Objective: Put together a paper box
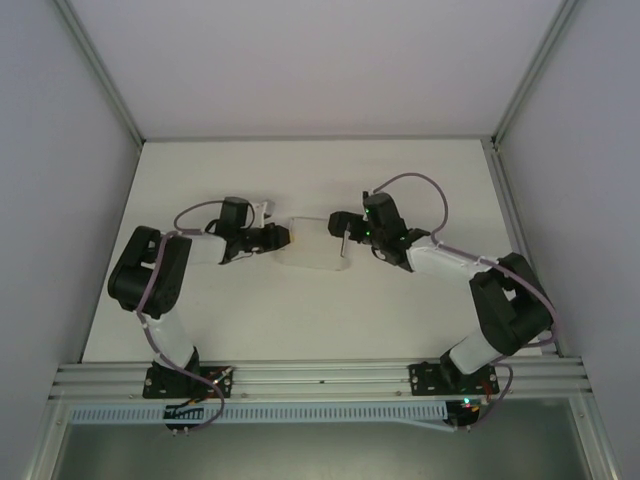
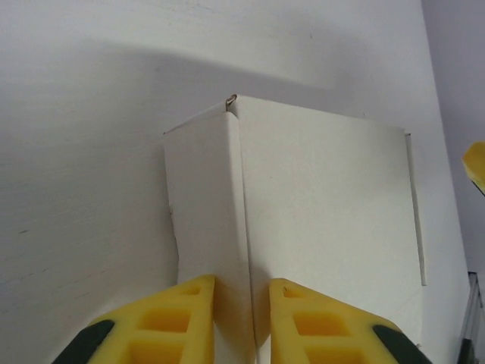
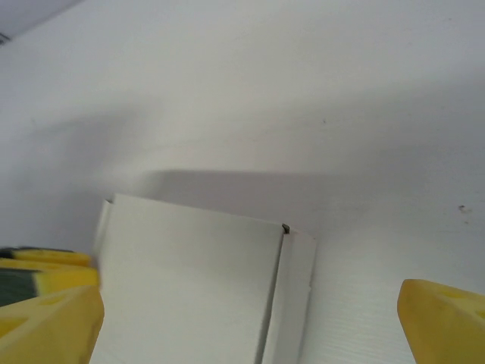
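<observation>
Pinching the paper box (image 1: 318, 243) fold, left gripper (image 2: 242, 307) jaws narrow; right gripper (image 3: 250, 330) jaws wide opposite, white table (image 1: 300, 315) beneath.

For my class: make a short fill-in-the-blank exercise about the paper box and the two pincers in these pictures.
1. The paper box lies ___ the left pincer and the right pincer.
2. Each pincer's fingers are coloured ___.
3. The right pincer's jaws stand wide ___.
4. The left pincer's jaws pinch a folded edge of the ___.
Missing words: between; yellow; open; box.
</observation>
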{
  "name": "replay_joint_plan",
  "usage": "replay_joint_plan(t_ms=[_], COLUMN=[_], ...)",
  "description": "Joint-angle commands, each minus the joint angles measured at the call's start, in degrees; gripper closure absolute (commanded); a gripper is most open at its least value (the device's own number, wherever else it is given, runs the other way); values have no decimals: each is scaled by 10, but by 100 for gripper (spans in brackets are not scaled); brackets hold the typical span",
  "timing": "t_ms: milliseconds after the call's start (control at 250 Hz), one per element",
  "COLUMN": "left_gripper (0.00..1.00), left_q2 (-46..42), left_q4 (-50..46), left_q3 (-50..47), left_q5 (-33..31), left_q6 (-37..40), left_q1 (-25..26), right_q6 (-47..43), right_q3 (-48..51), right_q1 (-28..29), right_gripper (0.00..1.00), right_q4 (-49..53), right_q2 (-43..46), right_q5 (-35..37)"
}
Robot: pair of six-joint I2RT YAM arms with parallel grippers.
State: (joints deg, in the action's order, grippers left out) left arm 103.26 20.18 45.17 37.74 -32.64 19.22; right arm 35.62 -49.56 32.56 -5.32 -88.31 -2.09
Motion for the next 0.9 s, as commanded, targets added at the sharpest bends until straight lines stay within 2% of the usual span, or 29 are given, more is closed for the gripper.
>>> replay_joint_plan(t_ms=[0,76,136,383,787,898], left_gripper=[92,92,96,96,100,99], left_q2=[20,21,23,28,39,39], left_q4=[74,100,112,129,153,152], left_q3=[-32,-44,-51,-58,-68,-68], left_q5=[54,65,66,74,90,90], left_q6=[-61,-76,-84,-92,-98,-96], left_q1=[-19,-28,-34,-41,-50,-51], right_q6=[73,84,95,105,143,155], right_q3=[-21,-22,-21,-22,-7,-13], right_q1=[-26,-34,-41,-48,-48,-48], right_gripper=[0,0,0,2,11,20], right_q4=[55,45,39,2,-99,-127], right_q2=[-8,-21,-34,-77,-129,-145], right_q5=[-75,-115,-141,-224,-311,-326])
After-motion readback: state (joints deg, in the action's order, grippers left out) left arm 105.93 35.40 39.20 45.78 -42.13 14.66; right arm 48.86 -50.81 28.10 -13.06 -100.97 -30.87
